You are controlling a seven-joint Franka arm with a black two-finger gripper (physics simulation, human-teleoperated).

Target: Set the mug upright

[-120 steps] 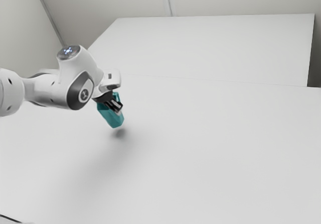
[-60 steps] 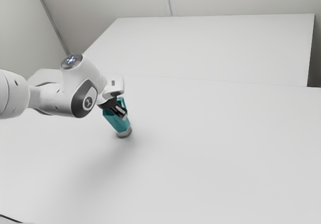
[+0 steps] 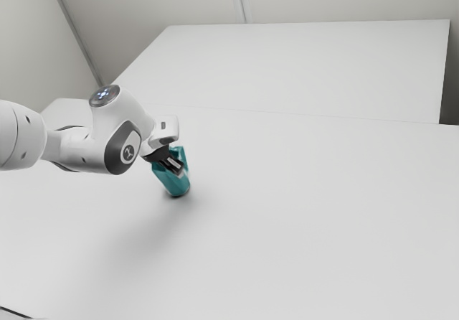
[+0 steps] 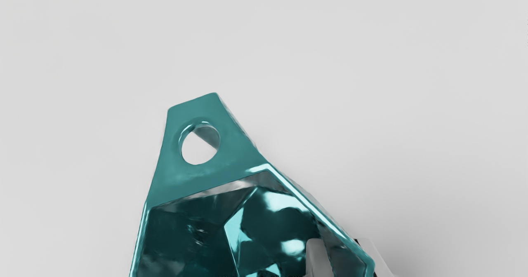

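Mug body: teal, glossy and faceted, the planes meeting in crisp edges [image 3: 173,182]; the dark interior [image 4: 198,244] carries pale reflections.
Rim: angular, with bright highlights along its edge [image 4: 314,210].
Handle: a tapering flat tab [image 4: 202,106], pierced by a round hole and pointing away from the jaws.
Jaws: narrow, pinching the mug's wall; one finger [image 4: 317,260] lies inside the mug, the other finger [image 4: 376,258] outside it.
Mug position: on the exterior view's left, below the jaws, its base low over the counter [image 3: 323,219]; contact cannot be told.
Long axis: steep but tilted, the mouth leaning toward the exterior view's left, the base down and slightly right.
Arm: white and smooth, entering from the exterior view's left [image 3: 111,130].
Counter: plain, pale and matte, with a soft shadow [image 3: 154,227] nearer than the mug.
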